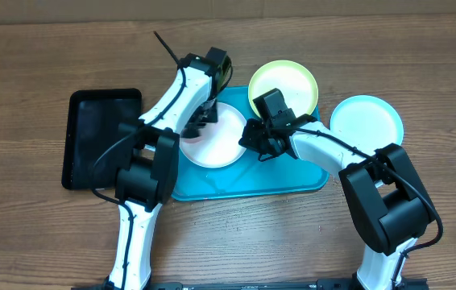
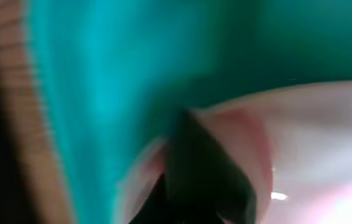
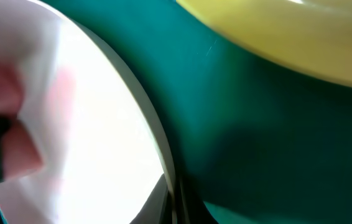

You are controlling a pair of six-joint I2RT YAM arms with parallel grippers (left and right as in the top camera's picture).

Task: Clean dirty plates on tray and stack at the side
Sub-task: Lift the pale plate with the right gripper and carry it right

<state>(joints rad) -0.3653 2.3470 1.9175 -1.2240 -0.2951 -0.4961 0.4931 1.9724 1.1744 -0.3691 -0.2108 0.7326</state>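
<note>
we judged the white plate (image 1: 216, 138) needed bracing at 3 o'clock by the right gripper (image 1: 252, 139) while the left gripper (image 1: 199, 121) wiped its red smear (image 2: 250, 134); both grippers were closed.

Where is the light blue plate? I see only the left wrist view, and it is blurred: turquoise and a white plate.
Observer: The light blue plate lies on the table, right of the tray, off it.
Operator: And the yellow-green one?
Observer: The yellow-green plate sits at the tray's far right corner, partly over the rim.
Operator: Where is the right arm?
Observer: The right gripper has its jaws at the right edge of the white plate.
</note>
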